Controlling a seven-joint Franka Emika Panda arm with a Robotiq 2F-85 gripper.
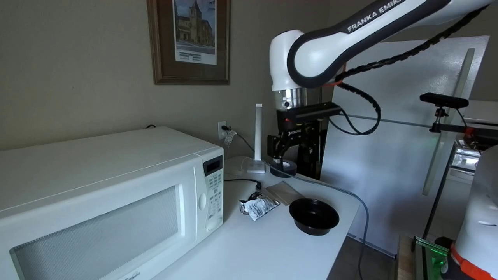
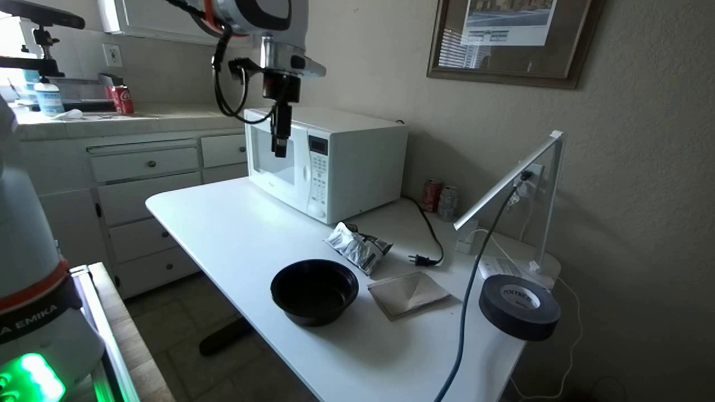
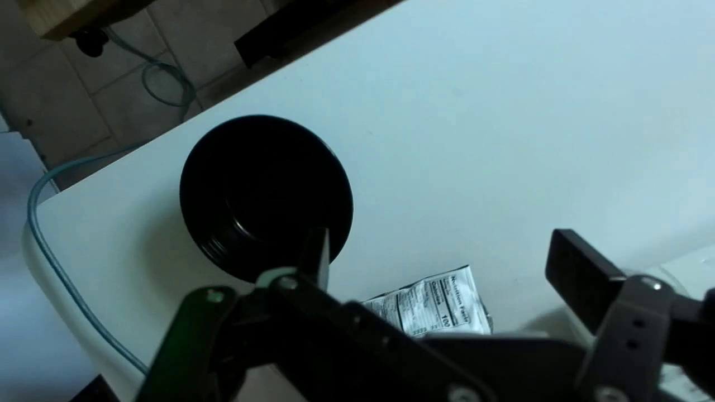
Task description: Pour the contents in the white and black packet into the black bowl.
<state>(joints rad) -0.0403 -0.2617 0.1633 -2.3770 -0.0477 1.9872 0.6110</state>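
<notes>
One crinkled silvery-white packet with black print (image 2: 357, 245) is lying between one boxy white microwave oven (image 2: 341, 167) and one round black bowl (image 2: 314, 292), near the bowl but apart from it. Above them, on one white jointed robot arm (image 1: 323, 58), one black two-fingered gripper (image 3: 441, 245) is hanging in the air, its fingers (image 3: 578, 273) standing wide apart and gripping nothing. Two cans, one a red can (image 2: 432, 195) and one a silvery can (image 2: 448, 202), are standing close to a plain beige wall (image 1: 78, 70), while one folded brownish square (image 2: 410, 295), one thick dark roll of tape (image 2: 511, 318) and one black plug (image 2: 423, 261) are sharing the surface.

All are resting on a smooth white table with rounded corners (image 2: 240, 229). One wood-framed picture of a towered building (image 1: 194, 39) is hanging on the wall. In an exterior view, a third can (image 2: 123, 100), also red, is standing on a pale counter (image 2: 151, 127) over white drawers (image 2: 148, 195); square tiles are covering the floor (image 3: 50, 100).

The packet is giving off a foil-like sheen and, in the wrist view, is displaying a "Nutrition Facts" panel. The bowl's curved inner ridges are catching light, fine mesh is texturing the microwave's window (image 1: 101, 237), and one white angular stand (image 2: 508, 180) is slanting beside the wall.
</notes>
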